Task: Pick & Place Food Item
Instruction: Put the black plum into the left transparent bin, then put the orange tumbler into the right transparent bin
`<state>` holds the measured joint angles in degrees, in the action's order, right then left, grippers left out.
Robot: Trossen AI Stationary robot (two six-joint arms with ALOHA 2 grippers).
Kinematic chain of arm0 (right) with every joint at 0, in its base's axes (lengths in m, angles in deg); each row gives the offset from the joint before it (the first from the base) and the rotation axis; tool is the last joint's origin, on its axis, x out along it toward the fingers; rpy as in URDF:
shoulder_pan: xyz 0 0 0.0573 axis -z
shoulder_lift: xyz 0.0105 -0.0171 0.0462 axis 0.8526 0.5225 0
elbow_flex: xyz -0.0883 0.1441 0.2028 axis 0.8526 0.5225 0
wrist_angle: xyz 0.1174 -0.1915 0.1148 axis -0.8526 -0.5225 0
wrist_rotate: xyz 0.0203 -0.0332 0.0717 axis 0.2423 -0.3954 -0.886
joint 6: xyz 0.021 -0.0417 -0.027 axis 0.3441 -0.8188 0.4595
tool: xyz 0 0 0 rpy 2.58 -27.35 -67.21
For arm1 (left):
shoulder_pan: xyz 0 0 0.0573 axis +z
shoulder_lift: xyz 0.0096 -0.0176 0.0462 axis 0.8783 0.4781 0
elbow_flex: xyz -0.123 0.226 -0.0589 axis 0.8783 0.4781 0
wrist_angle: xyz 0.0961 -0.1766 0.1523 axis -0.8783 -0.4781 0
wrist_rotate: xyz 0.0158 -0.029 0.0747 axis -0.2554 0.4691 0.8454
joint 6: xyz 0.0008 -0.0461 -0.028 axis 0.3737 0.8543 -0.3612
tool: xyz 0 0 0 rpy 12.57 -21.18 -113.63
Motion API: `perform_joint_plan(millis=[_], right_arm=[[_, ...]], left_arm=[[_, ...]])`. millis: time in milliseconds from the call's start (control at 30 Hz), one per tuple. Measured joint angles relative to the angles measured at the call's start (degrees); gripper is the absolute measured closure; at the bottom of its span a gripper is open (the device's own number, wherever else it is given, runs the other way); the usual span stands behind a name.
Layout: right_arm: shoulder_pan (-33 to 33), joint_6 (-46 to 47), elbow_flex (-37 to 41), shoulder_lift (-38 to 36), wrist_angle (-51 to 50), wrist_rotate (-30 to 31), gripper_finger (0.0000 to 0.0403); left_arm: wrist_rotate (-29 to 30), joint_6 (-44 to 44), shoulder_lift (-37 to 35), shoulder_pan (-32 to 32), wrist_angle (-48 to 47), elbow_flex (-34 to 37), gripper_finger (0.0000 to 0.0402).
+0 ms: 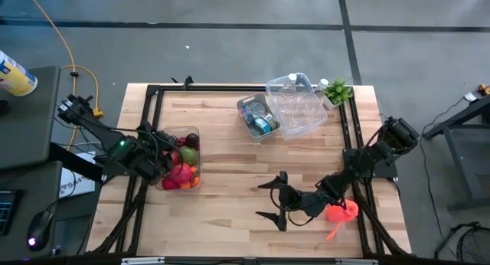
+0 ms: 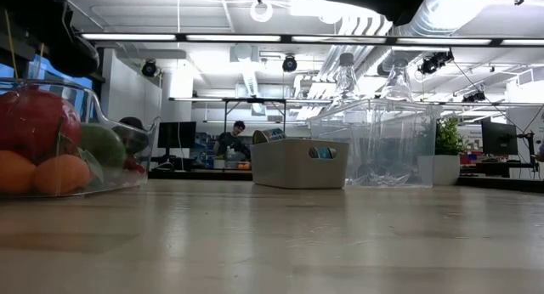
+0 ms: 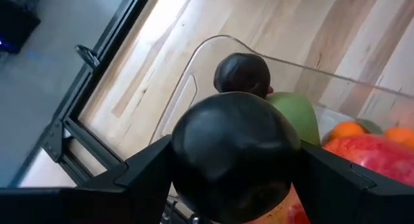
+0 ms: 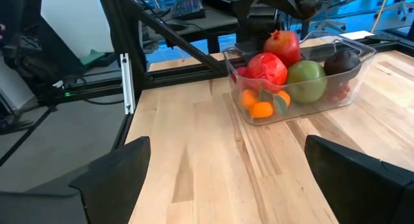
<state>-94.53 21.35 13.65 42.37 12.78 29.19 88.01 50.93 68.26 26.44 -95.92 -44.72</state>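
- We see the left gripper (image 1: 164,159) over the clear fruit bin (image 1: 196,132), fingers grasping a dark plum (image 3: 231,156).
- Right gripper (image 1: 277,200) is held above the counter (image 1: 222,204), fingers released.

Legible text, labels, brands, numbers, signs: none recorded.

A yellow-and-blue printed can (image 1: 14,75) is seen off the table at 10 o'clock in the high view; its print cannot be read. Tins in the grey bin (image 1: 258,118) at 12 o'clock carry coloured wrappers on which no wording can be made out. Screens in the room beyond the table, in the low view, show no readable characters. No marking is seen on the fruit container (image 4: 304,81).
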Motion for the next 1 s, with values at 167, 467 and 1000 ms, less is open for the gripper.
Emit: perform_joint_plan(millis=[167, 467, 1000], right_arm=[[0.0, 0.0, 0.0, 0.0, 0.0, 0.0, 0.0008], [0.0, 0.0, 0.0, 0.0, 0.0, 0.0, 0.0009], [-2.1, -9.8, 0.0, 0.0, 1.9, 7.7, 0.0009]], left_arm=[[-0.8, -2.0, 1.5, -0.1, 0.0, 0.0, 0.0127], [-0.7, -2.6, 3.7, -0.1, 0.0, 0.0, 0.0102], [1.0, -10.4, 3.2, -0.1, 0.0, -0.7, 0.0089]])
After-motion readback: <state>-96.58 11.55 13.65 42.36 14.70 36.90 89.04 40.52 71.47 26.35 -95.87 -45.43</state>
